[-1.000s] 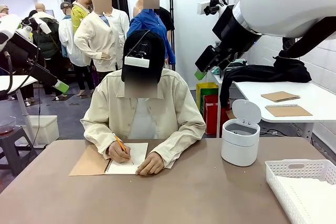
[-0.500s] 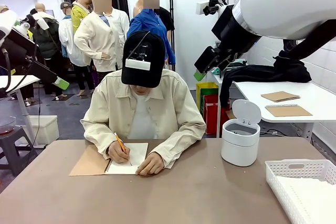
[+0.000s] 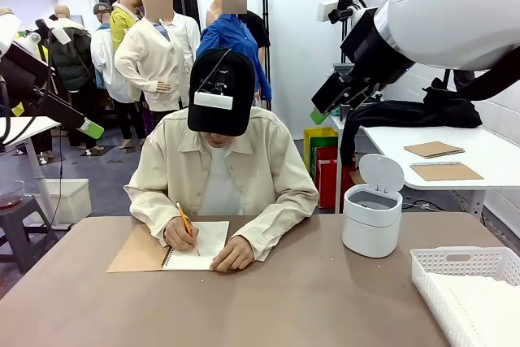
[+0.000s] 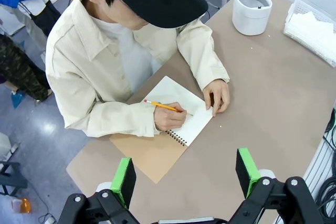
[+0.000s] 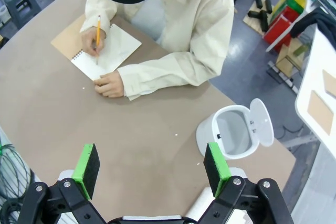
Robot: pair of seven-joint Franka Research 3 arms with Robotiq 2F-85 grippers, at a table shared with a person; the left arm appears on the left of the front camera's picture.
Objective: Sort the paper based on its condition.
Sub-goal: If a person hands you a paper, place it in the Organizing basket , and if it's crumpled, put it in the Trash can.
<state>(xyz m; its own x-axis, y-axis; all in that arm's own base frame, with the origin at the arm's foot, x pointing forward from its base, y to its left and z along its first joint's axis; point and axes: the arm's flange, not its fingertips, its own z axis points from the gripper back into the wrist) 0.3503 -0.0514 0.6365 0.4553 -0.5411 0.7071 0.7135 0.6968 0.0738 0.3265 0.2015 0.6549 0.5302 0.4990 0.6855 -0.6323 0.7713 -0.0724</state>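
Two-finger L tool (image 4: 184,174), R tool (image 5: 152,169): flat green pads (image 4: 124,179).

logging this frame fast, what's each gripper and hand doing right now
left gripper: open, holding nothing
right gripper: open, holding nothing
person's writing hand: holding a pencil
person's other hand: resting on the notebook

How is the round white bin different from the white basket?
The bin is round with solid walls; the basket is rectangular with lattice walls. The bin has a flip lid standing open; the basket has no lid. Both are white and sit on the table.
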